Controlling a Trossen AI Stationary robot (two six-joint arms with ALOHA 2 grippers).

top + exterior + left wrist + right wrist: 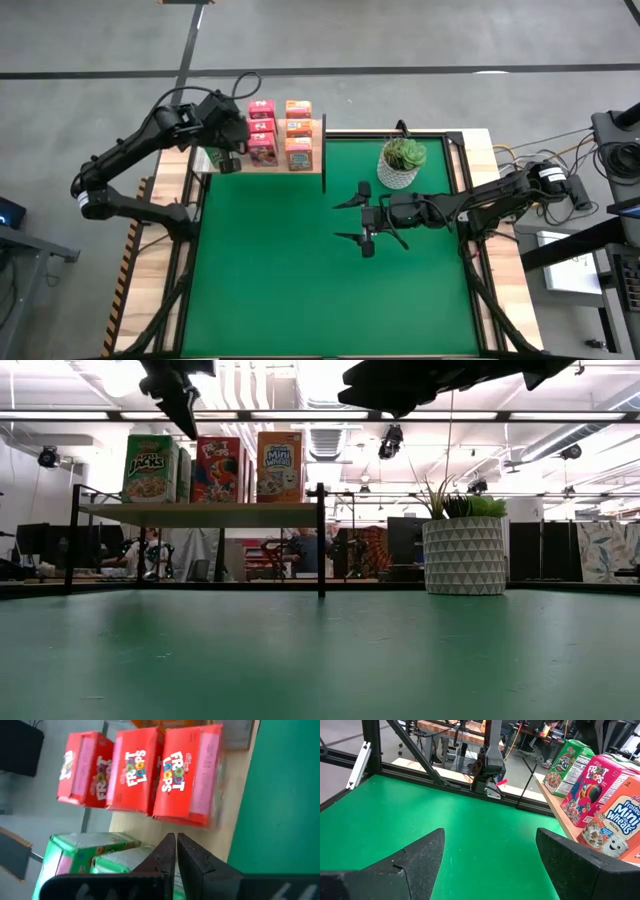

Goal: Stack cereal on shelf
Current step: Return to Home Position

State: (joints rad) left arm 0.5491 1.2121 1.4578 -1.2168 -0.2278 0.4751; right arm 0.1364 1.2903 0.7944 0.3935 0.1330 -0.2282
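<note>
Cereal boxes stand upright on the light-wood shelf (200, 513) at the table's far left: green ones (150, 468), pink ones (262, 130) and orange ones (298, 135). My left gripper (176, 845) is shut and points steeply down just above the green boxes (85, 857), beside the pink row (140, 770). In the low view its fingertips (188, 428) end at the height of the box tops. My right gripper (338, 222) is open and level over the middle of the green mat, pointing toward the shelf, with nothing between its fingers (420, 860). My left gripper comes from above with shut fingers at the edge of the green boxes' tops (125, 852). I cannot tell whether the fingertips touch a box.
A white patterned plant pot (400, 165) stands at the far edge, right of the shelf and close behind my right arm. The shelf's dark upright (320, 540) marks its right end. Green mat (300, 290) stretches toward the near edge.
</note>
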